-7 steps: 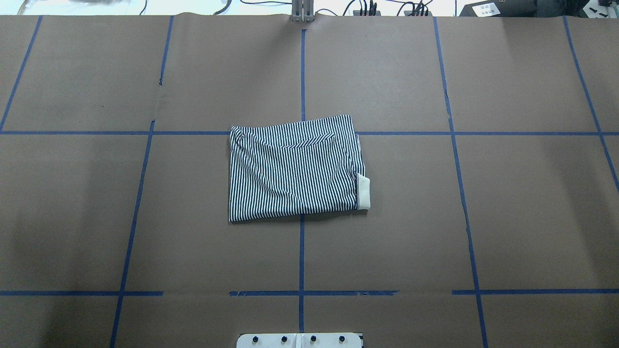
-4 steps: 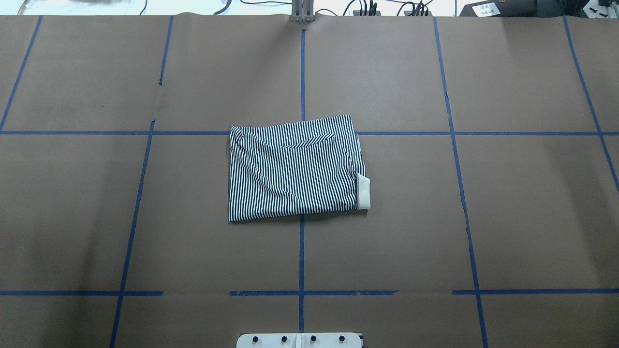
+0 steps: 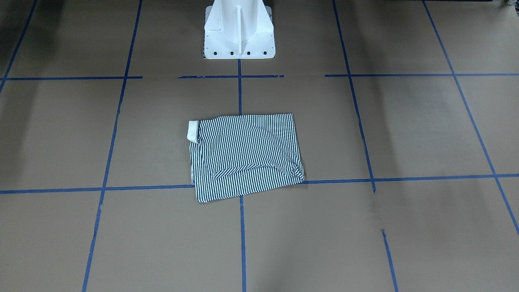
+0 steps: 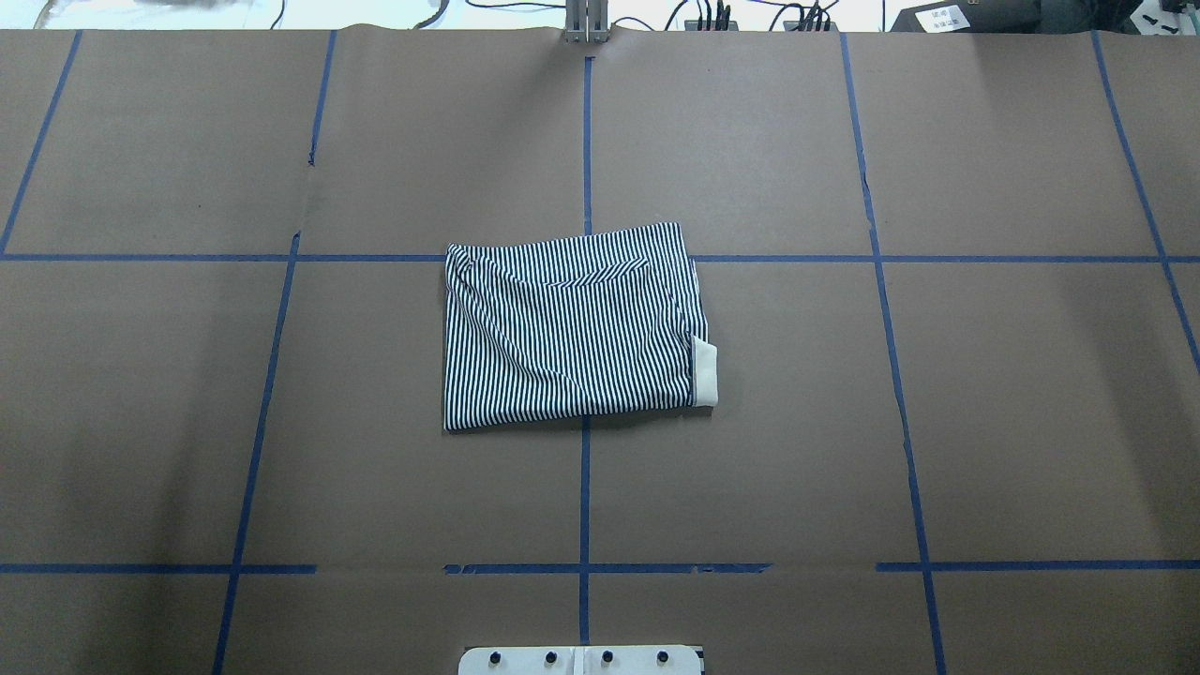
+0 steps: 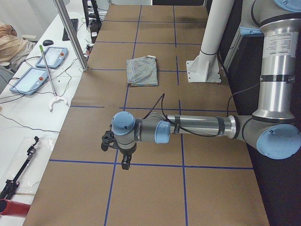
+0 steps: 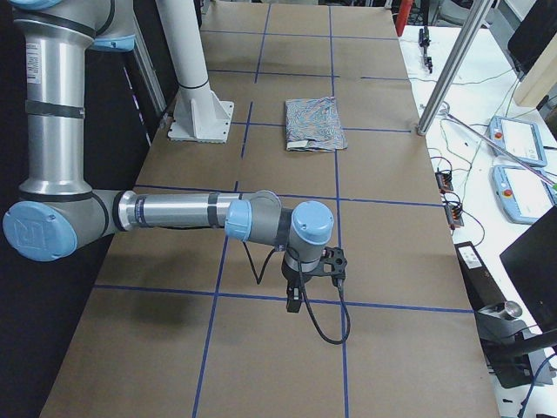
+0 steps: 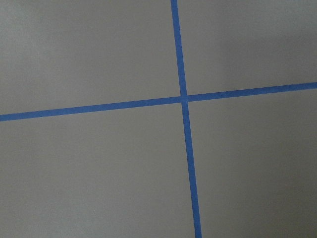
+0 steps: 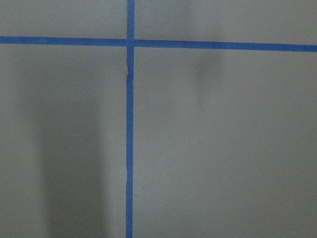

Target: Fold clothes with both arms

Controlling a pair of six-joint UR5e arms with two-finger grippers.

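Observation:
The striped polo shirt lies folded into a flat rectangle at the table's middle, with a cream collar piece sticking out at its right edge. It also shows in the front view and both side views. No arm touches it. My left gripper hangs over bare paper far from the shirt, at the table's left end. My right gripper hangs likewise at the right end. I cannot tell whether either is open or shut. Both wrist views show only paper and tape.
Brown paper with a blue tape grid covers the table. The white pedestal base stands at the robot's edge. Metal posts stand at the far edge, with tablets and cables on the side benches beyond it.

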